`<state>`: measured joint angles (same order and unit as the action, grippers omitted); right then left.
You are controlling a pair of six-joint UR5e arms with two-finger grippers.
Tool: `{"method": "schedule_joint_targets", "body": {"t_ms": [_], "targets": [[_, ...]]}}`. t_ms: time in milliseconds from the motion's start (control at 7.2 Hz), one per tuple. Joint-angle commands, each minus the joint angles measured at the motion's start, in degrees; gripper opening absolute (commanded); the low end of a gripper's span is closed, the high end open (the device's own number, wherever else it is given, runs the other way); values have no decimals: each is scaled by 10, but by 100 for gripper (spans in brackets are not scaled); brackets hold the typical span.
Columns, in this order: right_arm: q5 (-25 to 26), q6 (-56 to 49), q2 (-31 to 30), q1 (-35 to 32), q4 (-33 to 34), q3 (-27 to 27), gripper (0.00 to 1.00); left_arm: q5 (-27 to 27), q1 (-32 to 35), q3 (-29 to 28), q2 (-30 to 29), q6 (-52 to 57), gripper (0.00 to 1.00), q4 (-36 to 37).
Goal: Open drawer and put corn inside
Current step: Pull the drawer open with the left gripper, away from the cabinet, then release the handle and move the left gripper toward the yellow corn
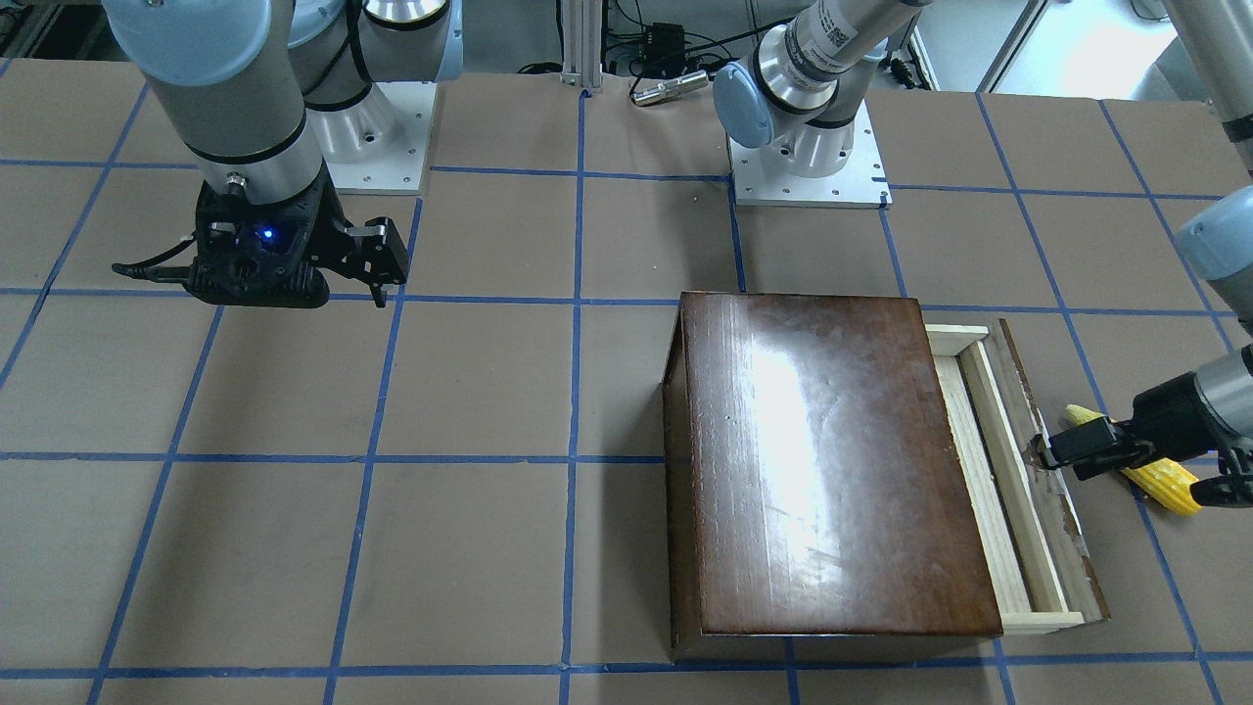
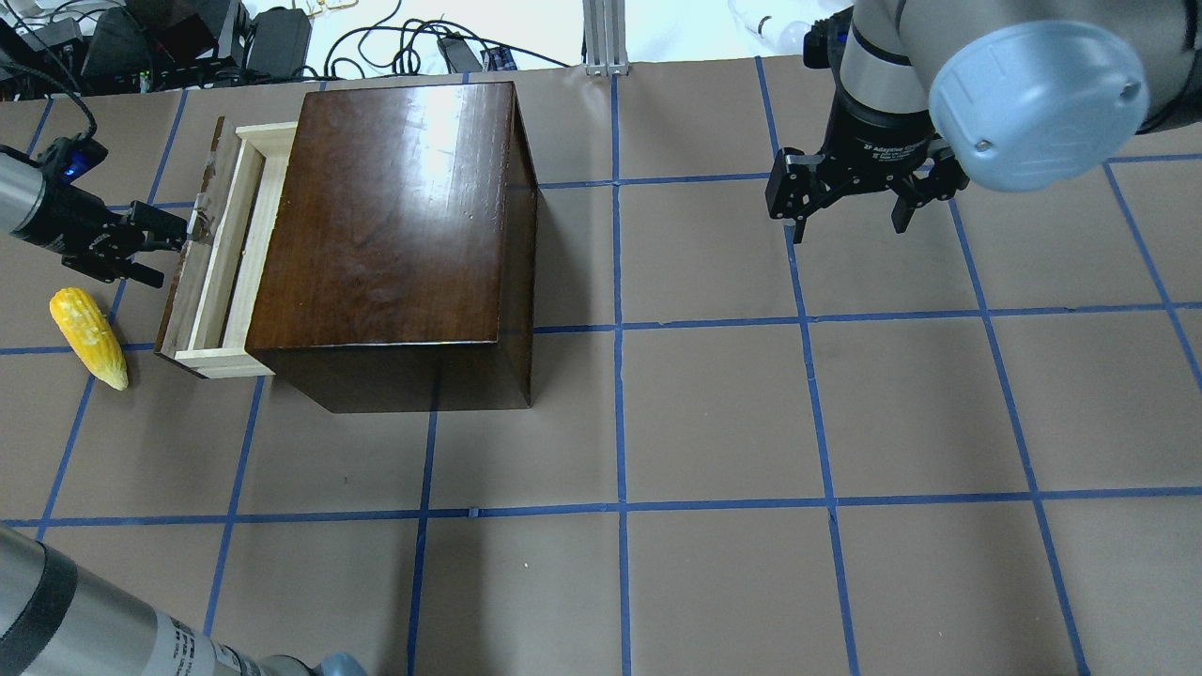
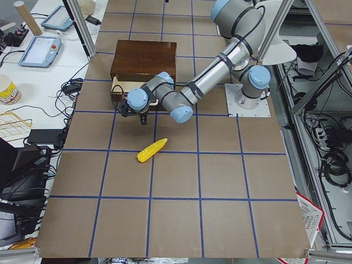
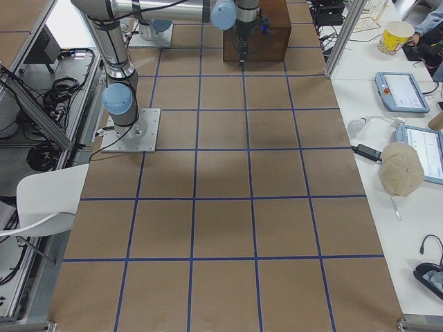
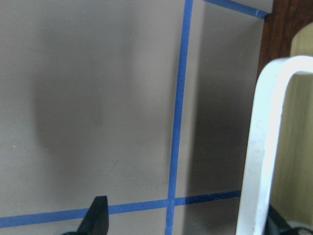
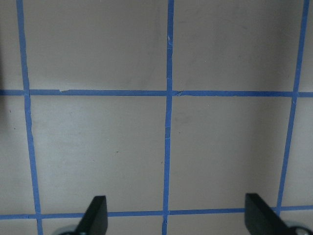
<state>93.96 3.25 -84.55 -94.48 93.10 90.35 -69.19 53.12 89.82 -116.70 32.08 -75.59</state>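
Handle (image 5: 264, 147): nearest the left wrist camera, a pale metal bow on the drawer's front is seen between the spread fingers (image 5: 98, 218), close against the one that is largely hidden behind it.
Drawer (image 2: 225, 268): found partly out of the box (image 2: 394, 216), on the box's side toward the robot's left; a narrow strip of pale tray is exposed between the box and the dark front panel (image 2: 183, 296).
Corn cob (image 2: 87, 336): laid on the table beyond the front panel, on the side away from the box, apart from both and untouched.
Long axis: clearly diagonal to the front panel, with the tapered tip turned toward the robot's edge of the table.
Left gripper (image 2: 167, 252): jaws spread, nothing pinched; held at the handle, with the cob lower, outward from the box and toward the robot.
Right gripper (image 2: 848, 228): jaws spread and empty, held above the table (image 2: 714, 413), well apart from the box on its other side.
Nearer arm: the left, by far; both pull and pick are judged to fall to it.
Step in hand: judged to be the pull on the handle, away from the box.
Opening: judged scarcely wider than the cob, so a further pull is probably needed.
Room: bare table is left beyond the front panel, but the cob lies partly in the drawer's path; whether the panel would pass over it cannot be told.
Placement: the cob is far shorter than the tray and is best laid lengthwise along the front panel.
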Motion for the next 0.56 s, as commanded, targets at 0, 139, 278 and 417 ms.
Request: {"method": "schedule_joint_targets", "body": {"t_ms": [0, 139, 278, 417], "targets": [[0, 0, 0, 0, 1, 0, 100, -9, -2, 0, 1, -12, 100, -1], [0, 0, 0, 0, 1, 0, 100, -9, -2, 0, 1, -16, 100, -1], [0, 0, 0, 0, 1, 0, 100, -9, -2, -1, 4, -18, 100, -2], [0, 0, 0, 0, 1, 0, 100, -10, -2, 0, 9, -24, 100, -3]]}}
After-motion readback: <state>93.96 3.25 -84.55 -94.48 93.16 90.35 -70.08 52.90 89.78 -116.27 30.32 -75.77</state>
